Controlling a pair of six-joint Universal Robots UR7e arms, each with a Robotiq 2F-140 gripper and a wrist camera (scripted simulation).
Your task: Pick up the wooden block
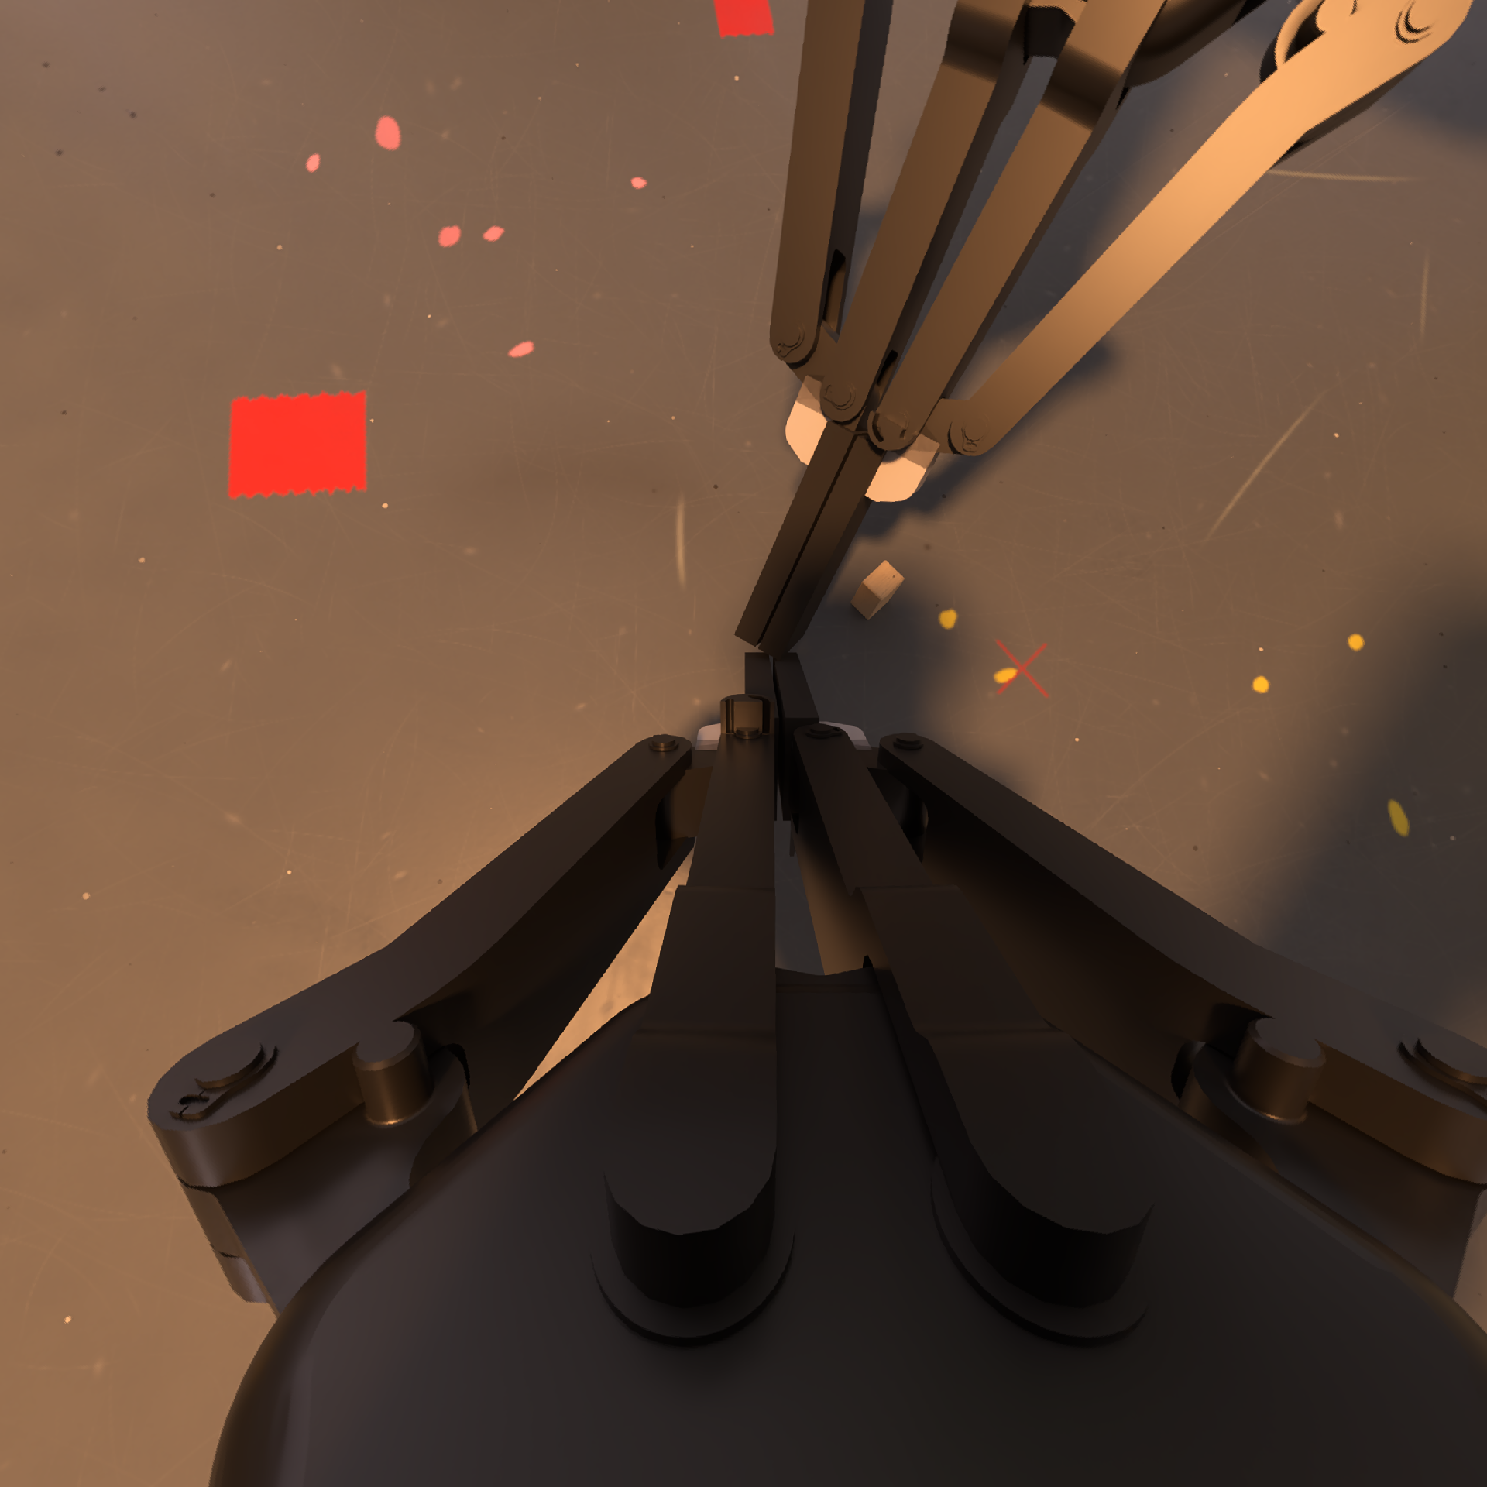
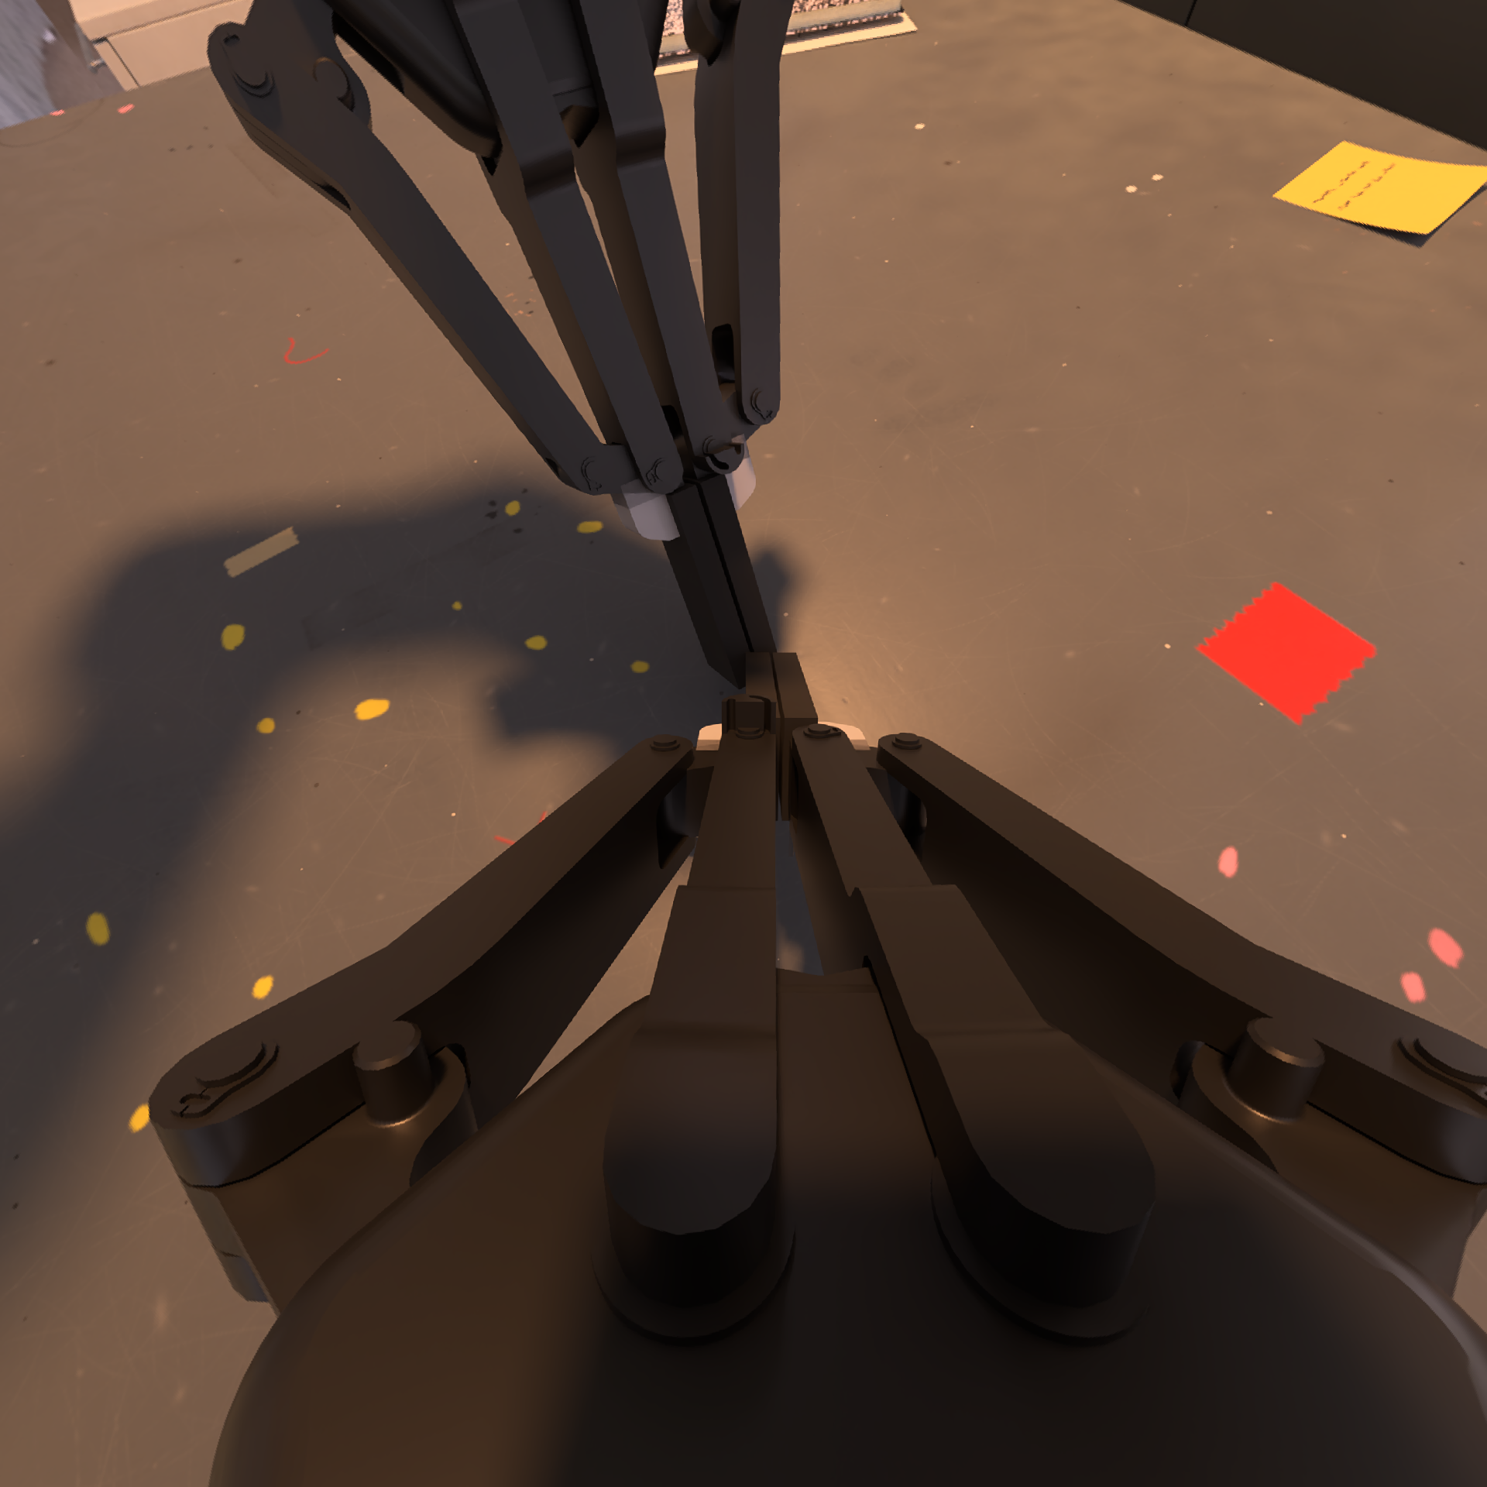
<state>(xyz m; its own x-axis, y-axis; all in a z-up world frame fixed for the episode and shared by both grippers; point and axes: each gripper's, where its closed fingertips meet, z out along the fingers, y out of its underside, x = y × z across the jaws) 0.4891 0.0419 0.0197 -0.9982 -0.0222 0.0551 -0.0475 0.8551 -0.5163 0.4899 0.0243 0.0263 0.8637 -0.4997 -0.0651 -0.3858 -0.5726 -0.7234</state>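
The wooden block (image 1: 877, 589) is a small pale cube lying on the brown table, seen only in the left wrist view, just right of the gripper tips. My left gripper (image 1: 771, 669) is shut and empty, with the block up and to the right of its tips. My right gripper (image 1: 764, 640) reaches in from the top, shut and empty, its tips almost meeting the left one's and just left of the block. In the right wrist view my right gripper (image 2: 776, 668) is shut, and the left gripper (image 2: 736, 672) comes in from the top, tip to tip. The block is hidden there.
A red tape square (image 1: 298, 445) lies at the left, but at the right in the right wrist view (image 2: 1287, 650). A thin red cross (image 1: 1022, 668) is marked right of the block. A yellow note (image 2: 1380, 189) lies far right. A beige tape strip (image 2: 260, 551) and paint spots dot the table.
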